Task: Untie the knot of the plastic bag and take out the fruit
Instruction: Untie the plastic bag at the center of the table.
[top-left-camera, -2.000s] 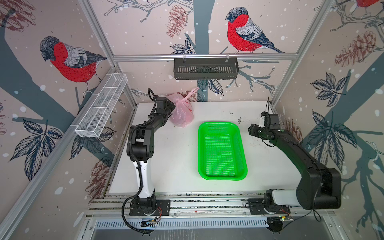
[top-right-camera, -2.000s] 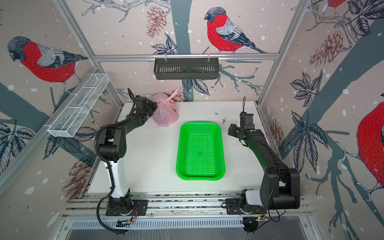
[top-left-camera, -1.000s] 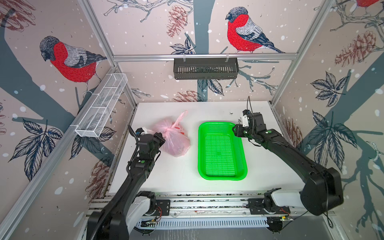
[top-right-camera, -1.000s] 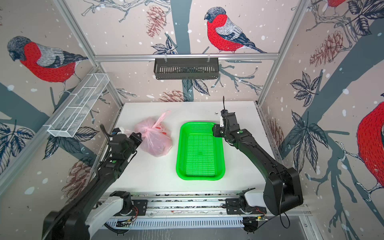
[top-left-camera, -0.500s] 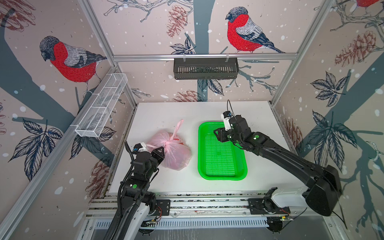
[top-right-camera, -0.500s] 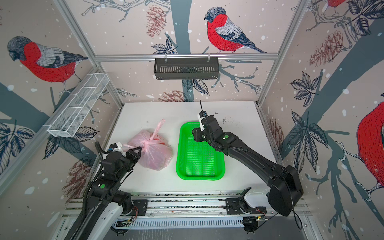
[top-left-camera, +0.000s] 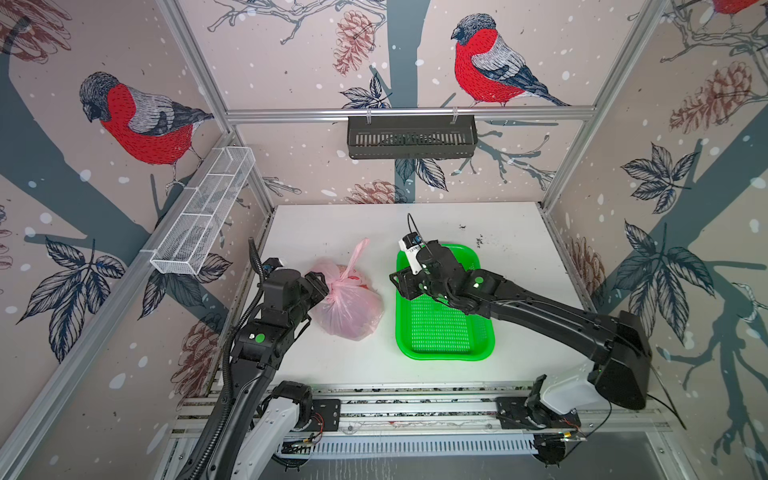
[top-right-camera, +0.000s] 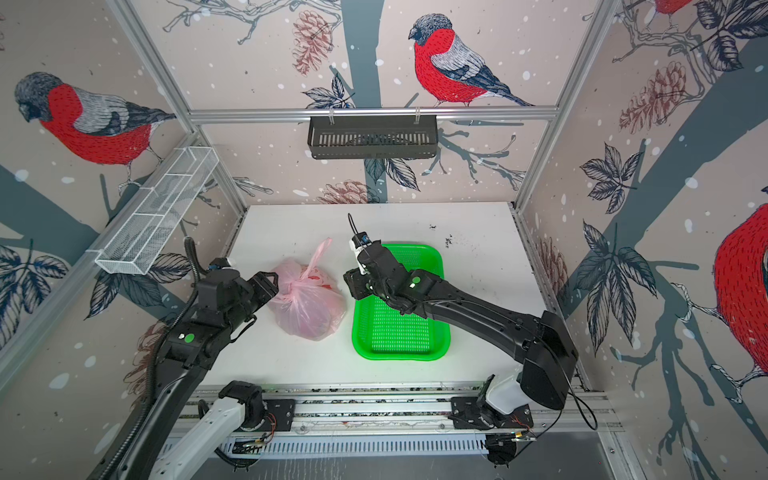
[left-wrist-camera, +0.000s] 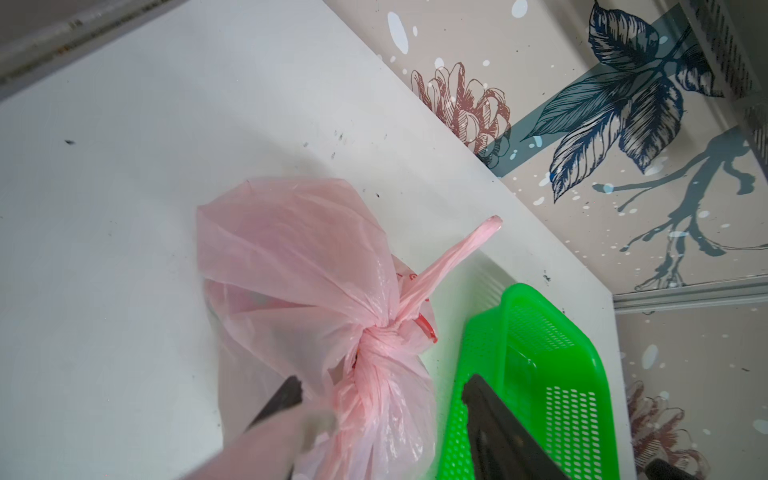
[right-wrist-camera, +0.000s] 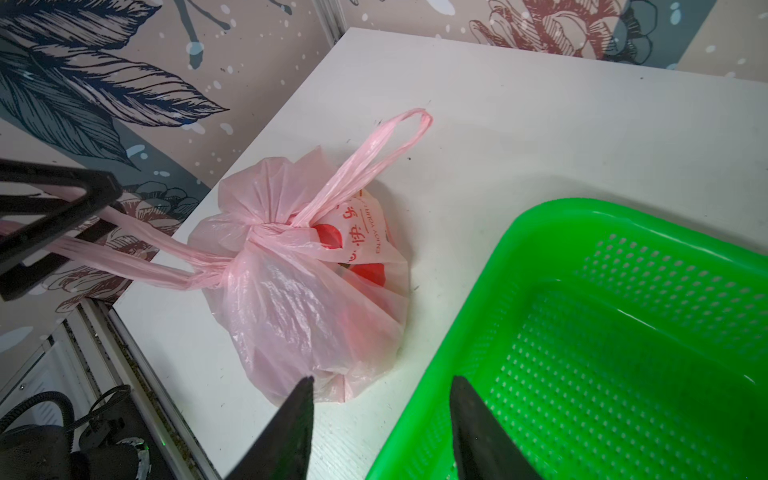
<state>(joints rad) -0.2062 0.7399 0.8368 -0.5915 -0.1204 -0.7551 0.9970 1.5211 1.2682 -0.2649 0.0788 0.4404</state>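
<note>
The pale-pink plastic bag (top-left-camera: 349, 309) (top-right-camera: 309, 309) lies on the white table, just left of the green tray. Its knot (left-wrist-camera: 376, 338) (right-wrist-camera: 266, 232) is tied. One handle loop (right-wrist-camera: 386, 141) points to the back. The other handle runs to my left gripper (top-left-camera: 319, 286) (left-wrist-camera: 381, 380), which is open at the bag's left side; the pink strip still hangs over one finger (right-wrist-camera: 83, 187). My right gripper (top-left-camera: 400, 283) (right-wrist-camera: 380, 386) hovers open over the gap between bag and tray, holding nothing. The fruit is hidden inside the bag; only red patches show through.
The bright green perforated tray (top-left-camera: 444, 355) (top-right-camera: 399, 355) (right-wrist-camera: 582, 208) lies right of the bag, under my right arm. A black basket (top-left-camera: 411, 137) hangs on the back wall and a white wire basket (top-left-camera: 203, 220) on the left wall. The table's left edge is close to the bag.
My left gripper pulled the bag by its handle from the back left corner toward the front, then opened its jaws. My right arm swung left across the tray toward the bag.
</note>
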